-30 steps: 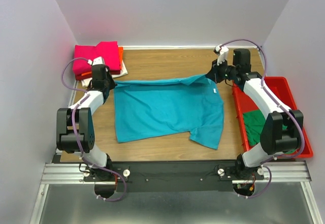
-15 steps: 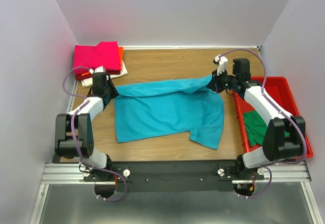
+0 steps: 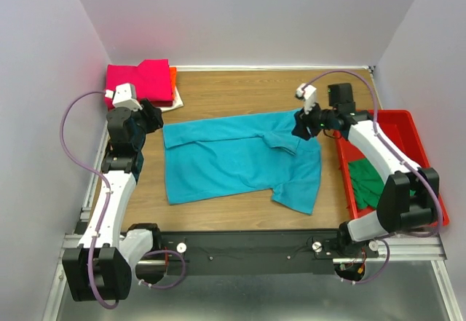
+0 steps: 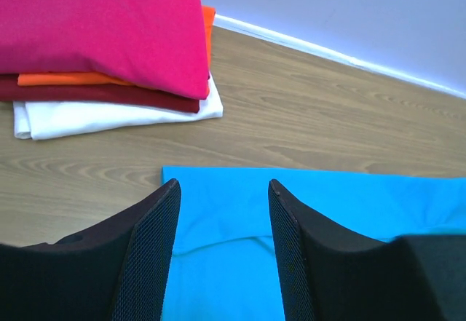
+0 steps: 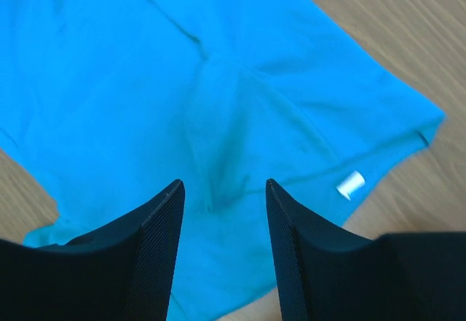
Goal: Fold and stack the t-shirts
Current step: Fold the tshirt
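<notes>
Teal t-shirt (image 3: pixel 240 162): flat on table (image 3: pixel 240 92), far edge folded over.
My left gripper (image 4: pixel 222 187), right gripper (image 5: pixel 222 185): jaws parted, empty, over that edge.
Step, I judge: mid-fold; next needs pinching an edge at both ends.

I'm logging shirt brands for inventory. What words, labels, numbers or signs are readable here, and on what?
No text can be read.
The white neck label on the teal t-shirt is too small and blurred to show lettering.
The folded stack and the red tray show none.

One teal t-shirt (image 3: pixel 233 157), one green t-shirt (image 3: pixel 364 177), one folded stack (image 3: pixel 142 81), one red tray (image 3: pixel 419 133).
</notes>
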Action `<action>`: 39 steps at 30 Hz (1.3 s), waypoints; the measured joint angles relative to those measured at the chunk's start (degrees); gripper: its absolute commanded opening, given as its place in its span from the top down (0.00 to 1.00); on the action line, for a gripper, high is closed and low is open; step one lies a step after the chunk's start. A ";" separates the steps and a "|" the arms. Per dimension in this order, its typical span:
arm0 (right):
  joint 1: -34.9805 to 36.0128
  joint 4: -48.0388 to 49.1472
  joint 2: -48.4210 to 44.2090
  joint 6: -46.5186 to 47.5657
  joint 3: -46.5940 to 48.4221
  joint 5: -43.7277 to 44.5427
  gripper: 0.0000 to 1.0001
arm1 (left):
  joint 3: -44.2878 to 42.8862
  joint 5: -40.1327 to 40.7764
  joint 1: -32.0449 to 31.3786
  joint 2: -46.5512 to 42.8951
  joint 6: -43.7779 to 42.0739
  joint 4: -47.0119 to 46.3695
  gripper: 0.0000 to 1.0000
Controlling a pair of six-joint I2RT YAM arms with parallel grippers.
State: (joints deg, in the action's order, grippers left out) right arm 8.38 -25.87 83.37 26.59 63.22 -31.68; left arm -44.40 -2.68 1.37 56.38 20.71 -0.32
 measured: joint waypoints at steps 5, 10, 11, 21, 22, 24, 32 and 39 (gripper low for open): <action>11.06 -2.93 4.83 10.32 2.23 1.09 0.47 | 1.84 -0.68 0.00 -0.13 -3.69 1.03 0.41; 23.10 -3.52 12.26 16.68 2.86 8.35 0.47 | 2.21 -1.09 -0.02 -0.57 -5.77 2.62 0.41; 24.65 -3.50 14.21 17.46 3.56 10.60 0.47 | 2.21 -1.11 -0.04 -0.66 -5.99 2.56 0.41; 27.61 -1.79 23.56 19.34 8.85 26.69 0.49 | 2.21 -1.73 -0.11 -0.76 -6.60 2.51 0.41; 27.58 -1.64 23.61 19.32 8.94 27.15 0.49 | 2.21 -1.92 -0.11 -0.76 -6.60 2.49 0.41; 27.58 -1.20 24.02 19.28 9.62 29.27 0.49 | 2.21 -2.23 -0.11 -0.76 -6.60 2.43 0.41; 27.58 0.42 28.55 18.27 12.13 35.89 0.49 | 2.21 -2.62 -0.11 -0.76 -6.60 2.14 0.41; 27.54 0.87 29.57 17.31 13.68 39.28 0.73 | 2.21 -2.73 -0.11 -0.76 -6.60 2.12 0.41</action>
State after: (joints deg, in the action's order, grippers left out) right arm 35.92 -24.99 112.95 43.90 76.90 7.60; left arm -42.19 -5.41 1.26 55.61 14.11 1.80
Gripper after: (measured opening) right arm 0.364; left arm 0.591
